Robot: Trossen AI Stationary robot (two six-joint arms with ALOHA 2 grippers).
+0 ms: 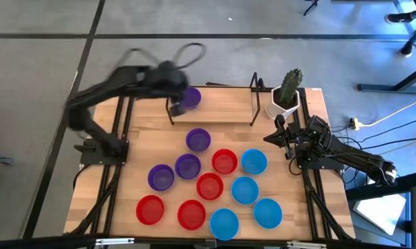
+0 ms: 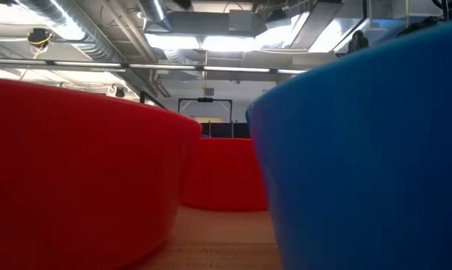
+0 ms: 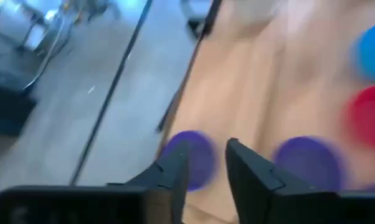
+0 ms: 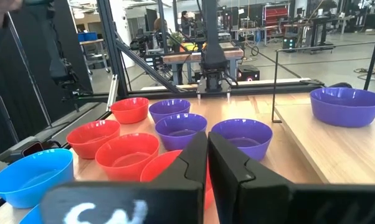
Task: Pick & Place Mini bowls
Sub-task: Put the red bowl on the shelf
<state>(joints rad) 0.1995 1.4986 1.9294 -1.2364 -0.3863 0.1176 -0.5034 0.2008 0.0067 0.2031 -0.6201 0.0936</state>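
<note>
My left gripper (image 3: 203,165) part-open, empty, above placed purple bowl (image 1: 189,97); next: return left arm to rest.

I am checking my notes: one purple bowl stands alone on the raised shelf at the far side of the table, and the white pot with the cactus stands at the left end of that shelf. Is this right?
Not quite. The purple bowl does stand alone on the raised shelf, but the white pot with the cactus is at the shelf's right end, near the right arm, not the left. The high view shows it.
</note>
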